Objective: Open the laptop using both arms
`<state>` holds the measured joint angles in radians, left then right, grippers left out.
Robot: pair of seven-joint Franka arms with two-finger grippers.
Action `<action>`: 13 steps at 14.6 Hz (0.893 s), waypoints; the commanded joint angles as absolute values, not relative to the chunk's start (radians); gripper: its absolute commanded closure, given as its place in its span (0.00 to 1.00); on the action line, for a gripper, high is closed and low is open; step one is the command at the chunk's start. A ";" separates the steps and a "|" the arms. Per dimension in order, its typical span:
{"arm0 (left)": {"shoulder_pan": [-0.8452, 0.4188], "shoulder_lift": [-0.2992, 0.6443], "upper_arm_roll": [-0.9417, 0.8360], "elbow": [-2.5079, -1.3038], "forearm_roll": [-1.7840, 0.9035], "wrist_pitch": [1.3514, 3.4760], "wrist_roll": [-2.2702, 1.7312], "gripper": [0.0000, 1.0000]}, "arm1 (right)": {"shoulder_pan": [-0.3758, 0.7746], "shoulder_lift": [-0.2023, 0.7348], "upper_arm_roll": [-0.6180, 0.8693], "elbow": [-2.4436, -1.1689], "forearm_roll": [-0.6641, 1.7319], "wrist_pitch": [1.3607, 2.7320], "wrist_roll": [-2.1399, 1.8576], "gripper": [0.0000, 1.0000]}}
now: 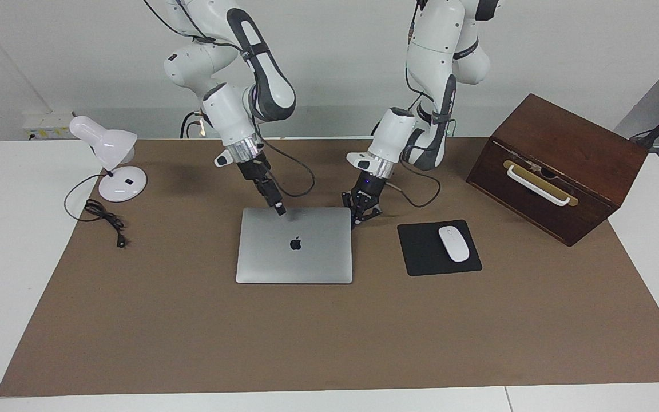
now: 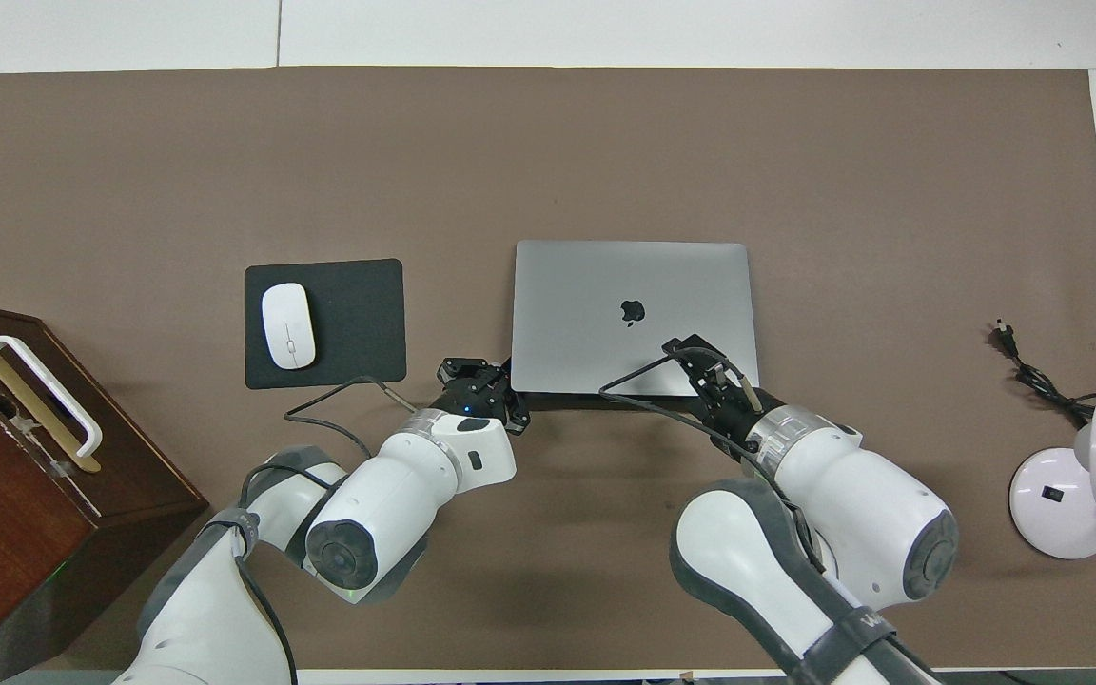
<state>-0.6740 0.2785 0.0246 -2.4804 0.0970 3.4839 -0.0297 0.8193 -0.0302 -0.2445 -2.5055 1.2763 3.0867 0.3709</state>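
Note:
The silver laptop [image 1: 306, 260] lies partly open on the brown mat, apple logo up; it also shows in the overhead view [image 2: 605, 276]. My right gripper [image 1: 280, 209] is open, its tip down on the lid near the edge closest to the robots; in the overhead view [image 2: 695, 354] it is over that same edge. My left gripper [image 1: 362, 216] is shut and low at the laptop's corner nearest the robots, toward the left arm's end; it also shows in the overhead view [image 2: 489, 379].
A black mouse pad [image 1: 421, 254] with a white mouse [image 1: 454, 244] lies beside the laptop toward the left arm's end. A brown wooden box [image 1: 564, 143] with a white handle stands past it. A white desk lamp [image 1: 109, 151] and its cable [image 1: 103, 217] are at the right arm's end.

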 commanded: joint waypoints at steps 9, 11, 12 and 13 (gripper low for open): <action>-0.693 0.311 0.028 -2.476 0.114 3.507 -0.026 1.00 | 0.870 -0.018 -0.250 -2.500 1.353 3.106 0.348 0.00; -0.693 0.311 0.028 -2.476 0.114 3.507 -0.026 1.00 | 0.865 -0.015 -0.253 -2.494 1.353 3.103 0.336 0.00; -0.693 0.311 0.028 -2.476 0.114 3.507 -0.026 1.00 | 0.864 -0.009 -0.255 -2.490 1.353 3.103 0.325 0.00; -0.693 0.311 0.028 -2.477 0.114 3.507 -0.026 1.00 | 0.859 -0.005 -0.259 -2.487 1.351 3.102 0.299 0.00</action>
